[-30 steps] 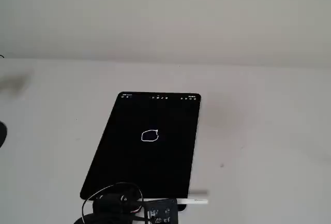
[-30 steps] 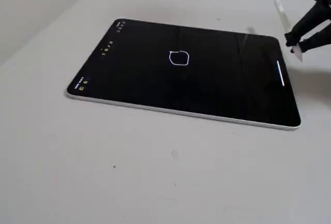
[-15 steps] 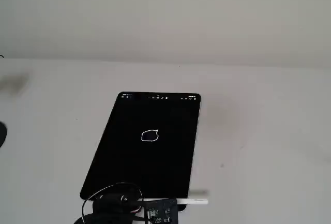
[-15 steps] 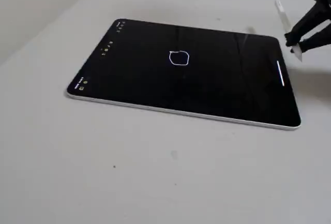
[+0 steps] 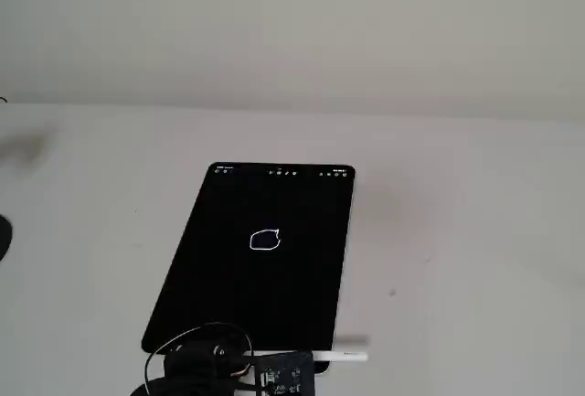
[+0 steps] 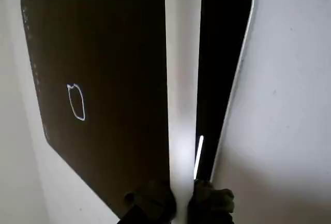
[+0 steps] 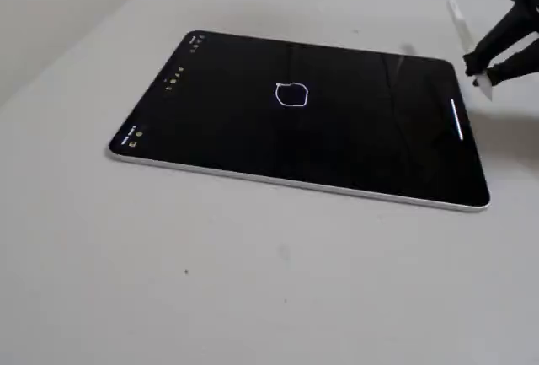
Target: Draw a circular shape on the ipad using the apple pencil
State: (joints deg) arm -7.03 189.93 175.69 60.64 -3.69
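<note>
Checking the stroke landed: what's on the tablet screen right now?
On the tablet: one small white loop mid-screen, tiny icons along one short edge. In the wrist view the pencil hides a strip of the screen.

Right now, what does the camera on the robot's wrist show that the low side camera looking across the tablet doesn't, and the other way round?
Only the wrist view shows the white pencil up close, running across the picture with the dark fingers closed on it. Only the side fixed view shows the whole tablet, with the row of tiny icons along its far short side. Both show the black screen with the small white loop drawn on it, and a short white bar lit near one edge.
</note>
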